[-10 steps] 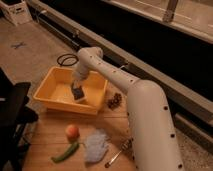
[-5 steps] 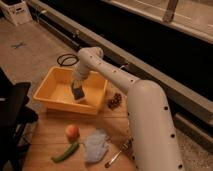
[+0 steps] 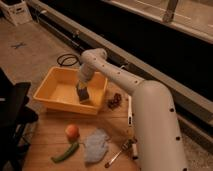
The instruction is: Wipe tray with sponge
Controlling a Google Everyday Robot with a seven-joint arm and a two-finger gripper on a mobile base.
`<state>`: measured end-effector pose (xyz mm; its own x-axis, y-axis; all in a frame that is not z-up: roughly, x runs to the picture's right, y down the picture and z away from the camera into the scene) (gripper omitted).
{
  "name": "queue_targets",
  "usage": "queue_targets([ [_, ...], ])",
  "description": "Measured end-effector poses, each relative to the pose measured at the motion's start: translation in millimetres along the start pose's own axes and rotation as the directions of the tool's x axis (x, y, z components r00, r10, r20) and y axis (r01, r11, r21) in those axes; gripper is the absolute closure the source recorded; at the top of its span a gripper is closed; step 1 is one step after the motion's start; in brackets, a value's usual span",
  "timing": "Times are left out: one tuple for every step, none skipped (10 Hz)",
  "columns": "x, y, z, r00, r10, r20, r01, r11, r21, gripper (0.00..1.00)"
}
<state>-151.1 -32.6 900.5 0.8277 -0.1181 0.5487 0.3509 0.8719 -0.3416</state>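
A yellow tray (image 3: 52,102) sits at the far end of the wooden table. My white arm reaches down into it from the right. My gripper (image 3: 81,93) is inside the tray, near its right side, low over the tray floor. A dark sponge (image 3: 82,96) is at the gripper's tip, above the tray bottom.
On the wooden table (image 3: 45,150) in front of the tray lie an orange fruit (image 3: 72,131), a green pepper (image 3: 65,152), a grey cloth (image 3: 95,145), a utensil (image 3: 119,152) and a small dark brown object (image 3: 115,100). A black chair (image 3: 12,107) stands at the left. A cable coil (image 3: 67,60) lies on the floor.
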Motion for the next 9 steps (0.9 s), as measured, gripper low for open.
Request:
queue_targets([
  [4, -9, 1, 1.000, 0.002, -0.005, -0.002, 1.000, 0.008, 1.00],
  [7, -19, 5, 1.000, -0.002, -0.012, 0.002, 1.000, 0.016, 1.00],
  [4, -26, 9, 1.000, -0.012, -0.012, 0.012, 1.000, 0.021, 1.00],
  [2, -31, 12, 1.000, -0.021, -0.010, 0.021, 0.999, 0.024, 1.00],
  [-6, -37, 18, 0.999, -0.035, 0.002, 0.035, 0.999, 0.027, 1.00],
  [-19, -40, 25, 0.998, -0.056, 0.039, 0.055, 0.998, 0.028, 1.00],
  [-31, -39, 28, 0.995, -0.074, 0.066, 0.072, 0.997, 0.027, 1.00],
  [-43, -33, 31, 0.991, -0.091, 0.095, 0.090, 0.996, 0.020, 1.00],
  [-54, -22, 31, 0.987, -0.104, 0.120, 0.104, 0.995, 0.010, 1.00],
])
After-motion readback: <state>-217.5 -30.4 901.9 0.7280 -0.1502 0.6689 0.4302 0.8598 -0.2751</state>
